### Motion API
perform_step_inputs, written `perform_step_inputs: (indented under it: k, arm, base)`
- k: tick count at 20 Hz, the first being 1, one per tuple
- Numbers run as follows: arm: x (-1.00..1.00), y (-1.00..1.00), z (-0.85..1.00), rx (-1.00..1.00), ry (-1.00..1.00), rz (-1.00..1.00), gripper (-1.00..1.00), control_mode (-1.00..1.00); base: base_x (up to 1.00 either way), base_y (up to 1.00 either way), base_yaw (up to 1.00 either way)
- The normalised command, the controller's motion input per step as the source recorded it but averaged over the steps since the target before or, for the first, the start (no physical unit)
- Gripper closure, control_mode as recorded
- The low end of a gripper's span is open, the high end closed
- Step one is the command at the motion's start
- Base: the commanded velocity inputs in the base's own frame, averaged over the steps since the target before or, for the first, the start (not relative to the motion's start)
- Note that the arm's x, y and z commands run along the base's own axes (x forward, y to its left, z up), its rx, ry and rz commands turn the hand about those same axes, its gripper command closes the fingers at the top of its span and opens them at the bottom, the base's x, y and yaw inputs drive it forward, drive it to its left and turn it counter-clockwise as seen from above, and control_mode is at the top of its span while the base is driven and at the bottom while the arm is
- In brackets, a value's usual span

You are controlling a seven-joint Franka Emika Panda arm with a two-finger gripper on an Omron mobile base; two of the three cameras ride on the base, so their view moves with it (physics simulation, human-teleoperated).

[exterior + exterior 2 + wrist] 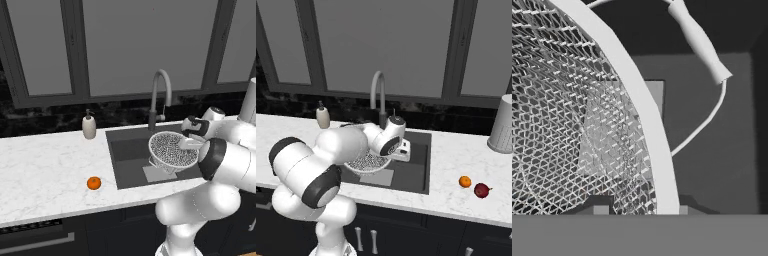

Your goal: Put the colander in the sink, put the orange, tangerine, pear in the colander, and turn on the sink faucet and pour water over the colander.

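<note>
Left base view: gripper (186,143) is holding the colander (172,150) by its rim, tilted, over the sink (131,150), just in front of the sink faucet (159,95). An orange fruit (94,183) is sitting on the worktop (45,165).

Right base view: second orange fruit (465,181) and pear (481,190) are lying side by side right of the sink.

Hand view: fingertips (601,210) are straddling the colander rim (643,115).

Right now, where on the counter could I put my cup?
The white counter between the soap bottle and the orange fruit is bare. The sink is crowded: the colander and the hand are there.
</note>
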Motion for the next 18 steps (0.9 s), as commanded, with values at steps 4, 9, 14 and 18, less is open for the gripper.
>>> perform_step_inputs:
  k: [4,9,14,18]
  arm:
    - [0.42,-0.04,-0.49,0.00,0.00,0.01,1.00,-1.00]
    - [0.40,0.00,-0.48,0.00,0.00,0.02,1.00,-1.00]
    - [0.40,-0.04,-0.42,0.00,0.00,0.01,1.00,-1.00]
    - [0.23,-0.11,-0.35,0.00,0.00,0.01,1.00,-1.00]
  base:
    - [0.00,0.00,0.00]
    - [0.00,0.00,0.00]
    - [0.00,0.00,0.00]
    - [0.00,0.00,0.00]
